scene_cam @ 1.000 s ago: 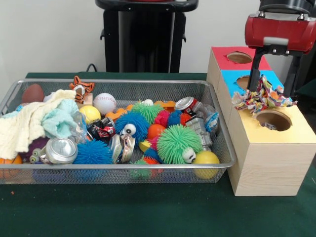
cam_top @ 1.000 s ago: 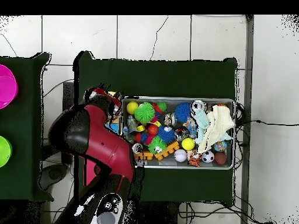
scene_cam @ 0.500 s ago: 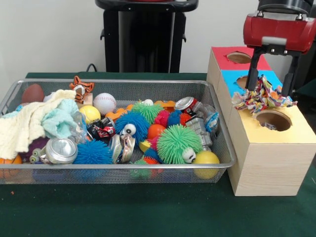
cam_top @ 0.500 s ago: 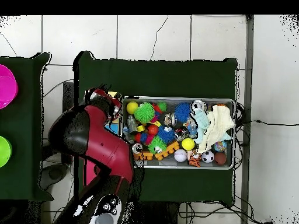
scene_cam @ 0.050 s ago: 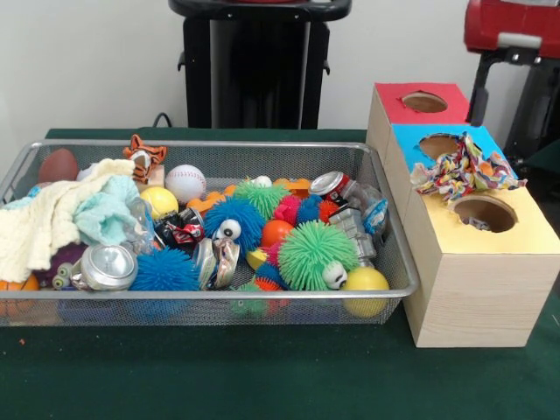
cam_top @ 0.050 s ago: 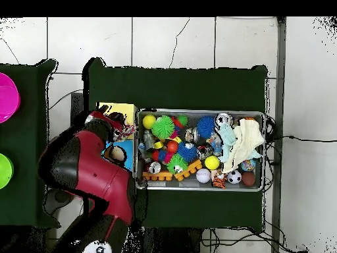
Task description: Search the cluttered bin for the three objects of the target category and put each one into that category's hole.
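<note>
Multicoloured rope toy (scene_cam @ 0.050 s ago: pixel 464 172) lies loose on top of the wooden box (scene_cam @ 0.050 s ago: pixel 477 289) at the right of the front view, draped across the seam between the blue panel and the yellow panel, its frayed ends just above the yellow hole (scene_cam @ 0.050 s ago: pixel 484 213) and partly covering the blue hole (scene_cam @ 0.050 s ago: pixel 439 145). The red hole (scene_cam @ 0.050 s ago: pixel 424 101) behind them is clear. Nothing grips the toy. The claw (scene_cam @ 0.050 s ago: pixel 503 66) shows only as a red housing and dark parts at the upper right corner of the front view, close to the top of the box; whether its fingers are spread or pressed together cannot be told. In the overhead view the red arm (cam_top @ 0.050 s ago: pixel 89 174) covers most of the box at centre left. The wire bin (scene_cam @ 0.050 s ago: pixel 385 229) sits on the green bench (scene_cam @ 0.050 s ago: pixel 262 376) just left of the box, crammed with fuzzy balls, a baseball (scene_cam @ 0.050 s ago: pixel 185 183), crushed cans, a tiger toy (scene_cam @ 0.050 s ago: pixel 143 154) and a pale cloth (scene_cam @ 0.050 s ago: pixel 48 223) heaped at its left end.
</note>
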